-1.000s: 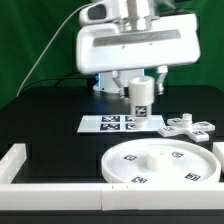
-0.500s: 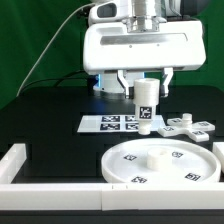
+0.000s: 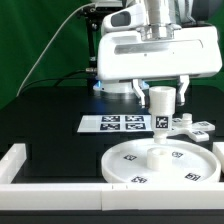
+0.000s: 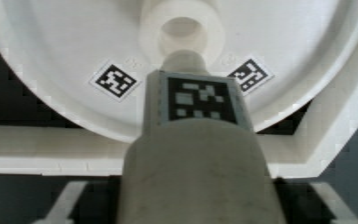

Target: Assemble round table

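Gripper (image 3: 160, 94) clamped on the short cylindrical leg (image 3: 160, 110), held upright in the air.
Leg hangs over the rimmed round disc (image 3: 128, 172), lower end close to the central hub (image 3: 157, 156); cross-shaped foot (image 3: 192, 127) lies beyond the disc, right of the marker board (image 3: 112, 123).

The gripper (image 3: 161, 96) is seen cased in a broad white housing (image 3: 160, 55) with rounded corners, and a grey metallic cylinder (image 3: 160, 14) is mounted above. A thin pale cable (image 3: 42, 58) is trailed off, and a blue glow (image 3: 104, 87) is shown at the white base.
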Robot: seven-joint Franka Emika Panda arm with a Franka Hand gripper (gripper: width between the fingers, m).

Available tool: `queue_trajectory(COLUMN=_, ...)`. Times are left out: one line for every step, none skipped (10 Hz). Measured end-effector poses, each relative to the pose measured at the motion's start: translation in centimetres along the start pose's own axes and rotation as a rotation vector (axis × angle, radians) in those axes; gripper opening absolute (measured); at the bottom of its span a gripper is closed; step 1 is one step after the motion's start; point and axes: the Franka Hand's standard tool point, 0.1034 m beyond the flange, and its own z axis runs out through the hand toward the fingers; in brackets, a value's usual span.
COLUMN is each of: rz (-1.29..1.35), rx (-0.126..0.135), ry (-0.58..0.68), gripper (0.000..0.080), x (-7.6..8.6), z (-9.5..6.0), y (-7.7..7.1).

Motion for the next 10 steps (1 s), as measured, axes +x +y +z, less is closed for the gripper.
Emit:
queue_trajectory(rz=0.000, rx=0.000, ry=-0.008, gripper=0.0406, x=-0.5, z=0.3, y=0.0)
queue_trajectory(rz=0.000, rx=0.001, ry=-0.017, gripper=0.0406, x=-0.9, z=0.6, y=0.0)
queue_trajectory(rz=0.001, rx=0.001, ry=-0.020, gripper=0.0406, x=-1.0, z=0.7, y=0.0)
queue_trajectory(rz=0.001, rx=0.002, ry=-0.022, gripper=0.0406, x=-1.0, z=0.9, y=0.0)
queue_trajectory(rz=0.002, rx=0.003, ry=-0.026, gripper=0.0406, x=-1.2, z=1.1, y=0.0)
queue_trajectory(rz=0.002, rx=0.003, ry=-0.024, gripper=0.0406, x=-1.1, z=1.3, y=0.0)
queue_trajectory(rz=0.002, rx=0.002, ry=-0.017, gripper=0.0406, x=-0.8, z=1.4, y=0.0)
queue_trajectory(rz=0.003, rx=0.001, ry=-0.018, gripper=0.0406, x=-0.9, z=1.7, y=0.0)
queue_trajectory(rz=0.004, rx=0.001, ry=-0.020, gripper=0.0406, x=-1.0, z=1.9, y=0.0)
queue_trajectory(rz=0.004, rx=0.002, ry=-0.023, gripper=0.0406, x=-1.1, z=2.2, y=0.0)
